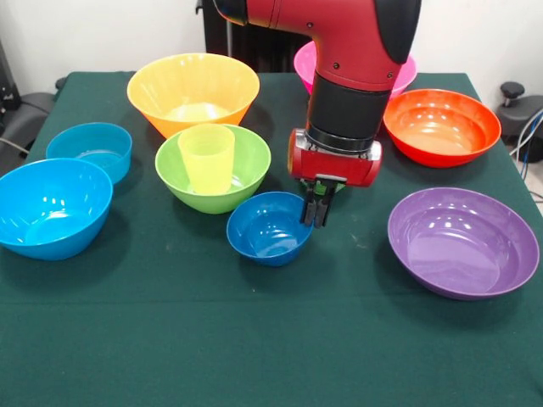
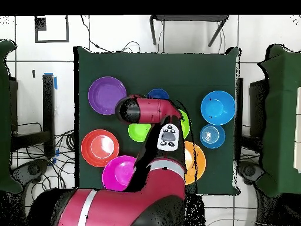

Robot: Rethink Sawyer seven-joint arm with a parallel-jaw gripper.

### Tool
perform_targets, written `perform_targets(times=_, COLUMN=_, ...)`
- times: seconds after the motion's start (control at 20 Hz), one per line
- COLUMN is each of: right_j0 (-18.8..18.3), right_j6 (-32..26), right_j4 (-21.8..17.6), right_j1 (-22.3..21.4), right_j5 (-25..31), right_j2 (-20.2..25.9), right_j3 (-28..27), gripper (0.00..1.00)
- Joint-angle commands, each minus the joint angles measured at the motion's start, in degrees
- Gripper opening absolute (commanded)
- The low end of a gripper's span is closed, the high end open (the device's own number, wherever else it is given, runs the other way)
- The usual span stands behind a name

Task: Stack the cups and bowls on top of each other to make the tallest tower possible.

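Note:
A pale yellow tumbler (image 1: 207, 158) stands upright inside the lime-green bowl (image 1: 246, 161) at the table's middle. A small dark blue bowl (image 1: 269, 227) sits just in front of it on the cloth. My gripper (image 1: 317, 209) hangs straight down at that bowl's right rim, with its fingers closed together across the rim. In the overhead view the arm hides the gripper; only part of the dark blue bowl (image 2: 157, 93) and of the green bowl (image 2: 140, 130) shows. No tower stands beyond the tumbler in the green bowl.
Other bowls ring the middle: yellow-orange (image 1: 193, 89), pink (image 1: 399, 75) behind the arm, red-orange (image 1: 441, 125), purple (image 1: 462, 242), large blue (image 1: 53, 206) and a low light-blue one (image 1: 90, 150). Green cloth (image 1: 254, 339) lies at the front.

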Motion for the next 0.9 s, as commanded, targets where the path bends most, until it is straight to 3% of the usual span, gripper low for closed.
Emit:
perform_targets(times=0.05, right_j0=1.5, right_j6=4.3, right_j4=-0.2, right_j1=-1.5, right_j5=8.2, right_j2=2.9, right_j3=-0.8, gripper=0.00)
perform_targets(times=0.9, right_j0=4.5, right_j6=7.8, right_j4=1.0, right_j1=-8.3, right_j5=14.1, right_j2=-1.0, right_j3=2.4, gripper=0.00)
